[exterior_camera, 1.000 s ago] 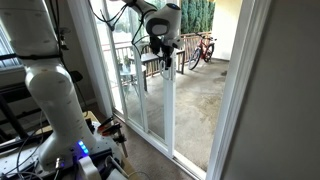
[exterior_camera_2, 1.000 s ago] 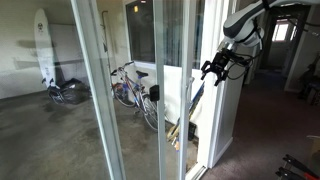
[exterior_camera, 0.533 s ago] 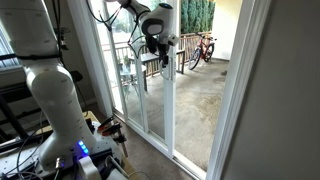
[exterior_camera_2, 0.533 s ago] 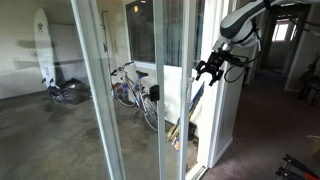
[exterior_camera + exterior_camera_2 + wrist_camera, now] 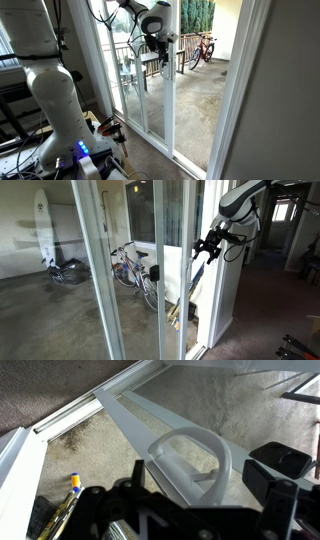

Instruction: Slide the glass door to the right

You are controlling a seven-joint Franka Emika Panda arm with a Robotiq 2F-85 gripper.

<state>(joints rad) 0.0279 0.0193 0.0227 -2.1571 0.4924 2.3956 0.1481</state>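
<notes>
The glass door [image 5: 146, 98] is a tall clear panel in a slim white frame, seen in both exterior views [image 5: 177, 290]. My gripper [image 5: 157, 46] is raised against the door's upright edge, about chest height [image 5: 207, 247]. In the wrist view a white D-shaped handle [image 5: 196, 446] on the door frame [image 5: 135, 415] lies between my two dark fingers. The gripper [image 5: 200, 478] is open, with its jaws standing wide on either side of the handle and not touching it.
Beside the door's edge the doorway opens onto a concrete patio [image 5: 200, 110]. Bicycles [image 5: 201, 47] [image 5: 131, 266] and a deck railing [image 5: 133, 62] stand outside. A broad white wall jamb [image 5: 272, 90] bounds the opening. The robot's white base [image 5: 61, 151] and cables [image 5: 103, 132] sit indoors.
The gripper has shifted slightly to the left in both exterior views. The door itself has not moved.
</notes>
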